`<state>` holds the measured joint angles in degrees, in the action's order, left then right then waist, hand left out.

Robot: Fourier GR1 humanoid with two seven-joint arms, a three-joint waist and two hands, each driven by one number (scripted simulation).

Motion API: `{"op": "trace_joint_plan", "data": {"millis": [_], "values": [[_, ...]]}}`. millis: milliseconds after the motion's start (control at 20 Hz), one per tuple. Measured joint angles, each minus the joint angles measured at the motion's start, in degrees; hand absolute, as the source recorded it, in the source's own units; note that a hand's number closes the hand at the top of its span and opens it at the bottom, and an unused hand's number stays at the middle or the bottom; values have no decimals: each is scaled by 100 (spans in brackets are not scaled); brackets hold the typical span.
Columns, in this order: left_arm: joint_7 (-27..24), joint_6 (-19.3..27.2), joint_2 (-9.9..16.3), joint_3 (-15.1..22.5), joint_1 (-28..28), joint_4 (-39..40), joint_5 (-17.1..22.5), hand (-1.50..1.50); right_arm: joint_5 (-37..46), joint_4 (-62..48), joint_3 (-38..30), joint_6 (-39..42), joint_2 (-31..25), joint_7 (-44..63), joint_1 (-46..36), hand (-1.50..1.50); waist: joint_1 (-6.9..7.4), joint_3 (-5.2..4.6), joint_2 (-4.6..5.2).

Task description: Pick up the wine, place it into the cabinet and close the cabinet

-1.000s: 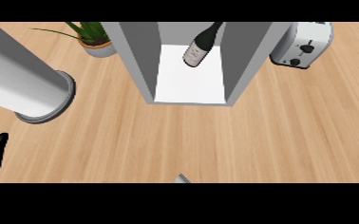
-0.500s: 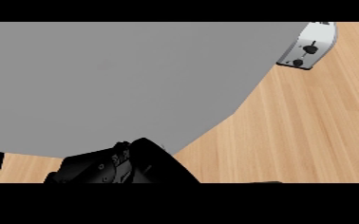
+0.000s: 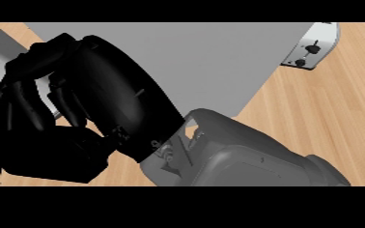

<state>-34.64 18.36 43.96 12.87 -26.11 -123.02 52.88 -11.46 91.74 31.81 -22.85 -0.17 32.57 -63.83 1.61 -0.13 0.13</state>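
Observation:
My right hand (image 3: pixel 107 106) fills the left half of the head view, very near the camera. Its grey forearm (image 3: pixel 242 159) comes in from the lower right. The fingers (image 3: pixel 28 96) bend down towards the thumb, and I see nothing held between them. Behind the hand a broad flat grey panel of the cabinet (image 3: pixel 214 63) spans the upper middle. The wine bottle and the inside of the cabinet are hidden. My left hand does not show.
A white toaster (image 3: pixel 310 48) stands at the top right on the wooden counter (image 3: pixel 314 116). A grey strip (image 3: pixel 8 43) shows at the upper left edge.
A second ago the cabinet stood open with the wine bottle inside. A grey panel then covered it, and my right hand has since risen from the lower edge to fill the left side.

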Motion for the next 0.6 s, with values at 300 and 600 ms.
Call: {"op": "trace_joint_plan", "data": {"millis": [300, 600], "values": [[147, 57, -179, -10, 181, 70, -191, -150, -75, -1169, -603, 443, -4, -594, -341, 150, -34, 5, 0], [309, 44, -304, -55, 233, 91, -324, -150, -187, -1889, -893, 1001, 21, -1278, -407, 150, -19, -4, -99]]}}
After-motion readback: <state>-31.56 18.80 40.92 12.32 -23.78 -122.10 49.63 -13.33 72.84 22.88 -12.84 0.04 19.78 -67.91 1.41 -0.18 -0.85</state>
